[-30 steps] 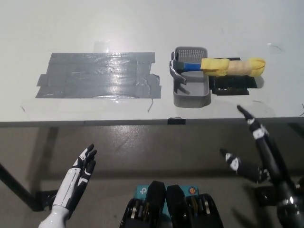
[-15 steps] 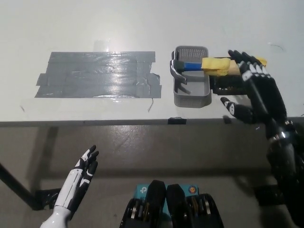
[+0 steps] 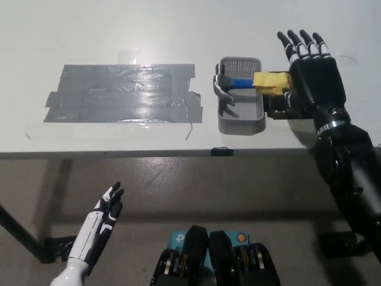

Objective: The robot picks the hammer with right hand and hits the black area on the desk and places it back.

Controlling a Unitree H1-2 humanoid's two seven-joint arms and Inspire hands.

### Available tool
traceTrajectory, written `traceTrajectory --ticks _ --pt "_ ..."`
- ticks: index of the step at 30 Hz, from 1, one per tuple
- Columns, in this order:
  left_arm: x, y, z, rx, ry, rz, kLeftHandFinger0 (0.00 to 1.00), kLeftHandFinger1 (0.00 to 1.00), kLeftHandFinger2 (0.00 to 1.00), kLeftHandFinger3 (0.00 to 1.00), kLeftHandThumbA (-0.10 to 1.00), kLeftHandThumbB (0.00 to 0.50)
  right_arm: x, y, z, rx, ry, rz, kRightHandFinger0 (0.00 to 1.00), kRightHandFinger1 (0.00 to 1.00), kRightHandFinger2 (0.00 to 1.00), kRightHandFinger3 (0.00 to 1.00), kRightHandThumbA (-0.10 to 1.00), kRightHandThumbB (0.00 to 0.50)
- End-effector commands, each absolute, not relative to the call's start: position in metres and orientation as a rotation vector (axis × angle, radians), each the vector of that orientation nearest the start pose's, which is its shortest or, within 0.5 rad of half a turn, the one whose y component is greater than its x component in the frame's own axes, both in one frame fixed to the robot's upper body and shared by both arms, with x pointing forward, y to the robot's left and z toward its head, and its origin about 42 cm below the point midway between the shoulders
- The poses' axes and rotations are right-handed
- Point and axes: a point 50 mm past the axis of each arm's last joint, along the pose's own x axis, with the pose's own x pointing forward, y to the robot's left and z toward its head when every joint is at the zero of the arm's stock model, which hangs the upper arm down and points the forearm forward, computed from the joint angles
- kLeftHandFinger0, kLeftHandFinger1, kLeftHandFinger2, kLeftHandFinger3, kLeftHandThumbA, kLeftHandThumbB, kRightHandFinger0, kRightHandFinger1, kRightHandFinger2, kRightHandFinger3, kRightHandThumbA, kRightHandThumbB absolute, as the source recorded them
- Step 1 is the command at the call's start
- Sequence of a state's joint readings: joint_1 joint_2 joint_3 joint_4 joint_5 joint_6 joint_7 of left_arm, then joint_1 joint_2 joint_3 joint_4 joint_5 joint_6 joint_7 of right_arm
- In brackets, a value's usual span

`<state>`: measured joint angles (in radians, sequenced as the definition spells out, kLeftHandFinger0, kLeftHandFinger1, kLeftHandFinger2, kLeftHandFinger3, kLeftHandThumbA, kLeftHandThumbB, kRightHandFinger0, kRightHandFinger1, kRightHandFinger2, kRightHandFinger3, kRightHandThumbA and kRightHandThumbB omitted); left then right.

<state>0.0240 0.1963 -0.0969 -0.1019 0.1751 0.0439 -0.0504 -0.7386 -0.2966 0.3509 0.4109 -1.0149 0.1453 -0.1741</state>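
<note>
With the right hand (image 3: 312, 71) spread wide above the yellow-wrapped handle of the hammer (image 3: 250, 82), which lies across the grey tray (image 3: 240, 123) on the desk (image 3: 178, 30), the palm should be lowered squarely before fingers are closed.

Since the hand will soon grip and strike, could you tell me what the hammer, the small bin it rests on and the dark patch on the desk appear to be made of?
Hammer: shiny metal-looking head, blue neck, handle wrapped in what looks like soft yellow foam or cloth.
Grey bin: matte, probably plastic, with a perforated far wall.
Dark patch: overlapping strips of glossy grey tape, with glare and ragged ends.
</note>
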Motion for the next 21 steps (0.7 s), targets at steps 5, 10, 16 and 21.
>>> traceTrajectory --ticks 5,10,16,21 --pt "0.279 0.242 0.128 0.364 -0.09 -0.143 1.0 1.0 1.0 1.0 1.0 0.0 0.506 -0.196 0.288 -1.516 -0.515 -0.23 1.0 1.0 1.0 1.0 0.8 0.35" --pt "0.28 0.241 0.128 0.363 -0.089 -0.147 1.0 1.0 1.0 1.0 1.0 0.0 0.508 -0.195 0.281 -1.518 -0.504 -0.215 1.0 1.0 1.0 1.0 0.82 0.35" --pt "0.281 0.242 0.129 0.36 -0.096 -0.143 1.0 1.0 1.0 1.0 0.99 0.0 0.505 -0.19 0.278 -1.494 -0.487 -0.148 1.0 1.0 1.0 1.0 0.91 0.379" --pt "0.281 0.242 0.128 0.355 -0.09 -0.149 1.0 1.0 1.0 1.0 0.98 0.0 0.504 -0.19 0.276 -1.499 -0.485 -0.134 1.0 1.0 1.0 1.0 0.96 0.418"
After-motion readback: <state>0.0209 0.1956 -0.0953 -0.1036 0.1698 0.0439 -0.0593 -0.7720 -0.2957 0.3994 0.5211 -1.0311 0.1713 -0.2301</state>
